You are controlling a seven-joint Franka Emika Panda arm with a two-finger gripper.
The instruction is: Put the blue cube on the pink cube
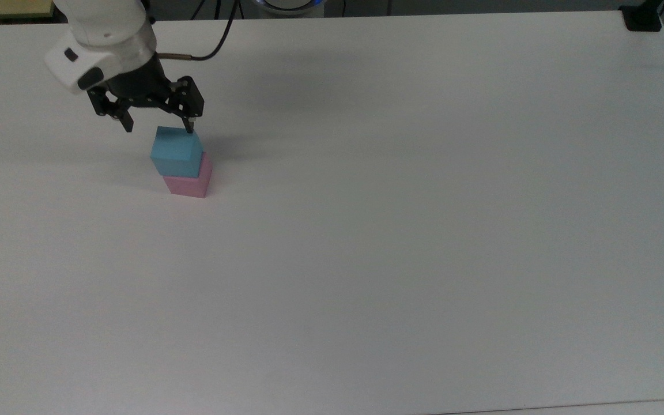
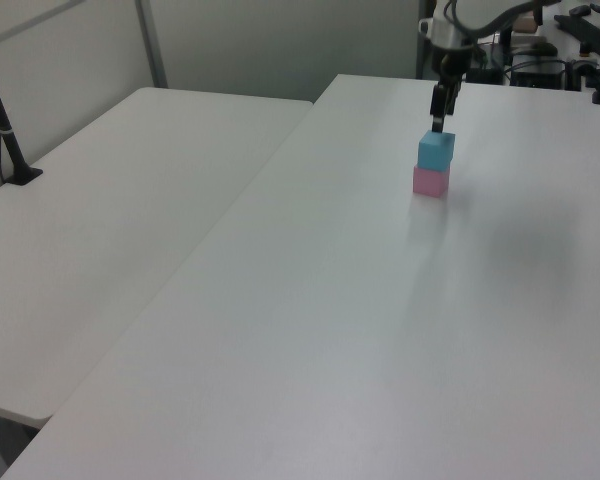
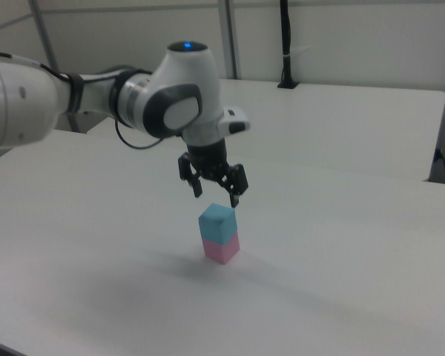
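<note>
Blue cube (image 1: 176, 151): resting on the pink cube (image 1: 189, 180), stacked squarely, on the white table (image 1: 401, 202). Gripper (image 1: 159, 127): jaws spread wide, empty, just above the stack. Step: placement looks complete. Next: a clean upward retreat without nudging the stack.

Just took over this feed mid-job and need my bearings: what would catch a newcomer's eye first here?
A two-cube stack: the blue cube sits on the pink cube, toward the top view's left on the bare white table. Directly above it hangs the arm's black pincer, open and clear of the blue cube.
</note>
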